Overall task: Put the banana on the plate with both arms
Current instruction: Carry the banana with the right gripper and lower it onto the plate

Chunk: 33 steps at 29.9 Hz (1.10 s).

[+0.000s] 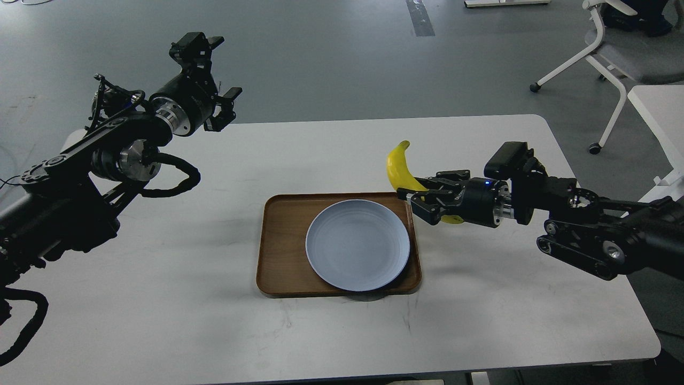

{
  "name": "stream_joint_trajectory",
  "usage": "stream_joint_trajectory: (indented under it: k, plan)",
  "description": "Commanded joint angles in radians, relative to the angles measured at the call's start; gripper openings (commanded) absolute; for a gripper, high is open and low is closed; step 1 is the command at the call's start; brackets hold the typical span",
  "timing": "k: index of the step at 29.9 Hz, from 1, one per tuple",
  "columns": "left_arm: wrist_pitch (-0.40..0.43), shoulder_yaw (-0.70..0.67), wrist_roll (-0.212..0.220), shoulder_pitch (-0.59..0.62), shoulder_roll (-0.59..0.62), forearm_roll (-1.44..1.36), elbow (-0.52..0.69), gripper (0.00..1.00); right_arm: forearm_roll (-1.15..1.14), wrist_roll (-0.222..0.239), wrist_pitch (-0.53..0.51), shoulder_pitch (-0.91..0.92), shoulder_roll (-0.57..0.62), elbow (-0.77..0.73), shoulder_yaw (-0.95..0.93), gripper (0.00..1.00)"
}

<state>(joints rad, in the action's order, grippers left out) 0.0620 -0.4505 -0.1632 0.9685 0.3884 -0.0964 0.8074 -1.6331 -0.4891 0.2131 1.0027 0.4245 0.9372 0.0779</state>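
Observation:
The yellow banana (398, 166) is held in the air by my right gripper (419, 200), which is shut on its lower half just right of the tray's far right corner. The banana's stem points up and its lower end pokes out below the fingers. The pale blue-grey plate (358, 245) lies empty on the brown wooden tray (283, 240) at the table's middle. My left gripper (214, 69) is open and empty, raised above the table's far left edge, far from the plate.
The white table (214, 331) carries only the tray and plate. A white-framed chair (614, 48) and another white table's edge (657, 112) stand on the grey floor at the far right.

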Motion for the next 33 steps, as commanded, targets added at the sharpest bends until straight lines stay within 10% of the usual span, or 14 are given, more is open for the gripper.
stream_joint_trajectory:
  k: [1,21,28,30,33]
  plan:
    - [-0.001,0.000,-0.004,-0.001,0.001,0.000,0.001,0.98,-0.001,0.000,0.017,0.043,-0.105,-0.061,0.065,0.00]
    - [0.012,0.003,-0.004,-0.037,0.052,-0.003,0.001,0.98,0.019,0.000,0.009,0.059,-0.230,-0.098,0.198,0.10]
    - [0.013,0.006,0.001,-0.037,0.049,-0.003,0.001,0.98,0.094,0.000,0.011,0.053,-0.230,-0.061,0.223,0.50]
    - [0.013,0.006,0.002,-0.037,0.049,-0.003,0.001,0.98,0.098,0.000,0.022,0.051,-0.214,-0.048,0.238,0.90]
    - [0.013,0.006,0.002,-0.036,0.044,-0.005,-0.001,0.98,0.098,0.000,0.020,0.051,-0.185,-0.034,0.243,1.00]
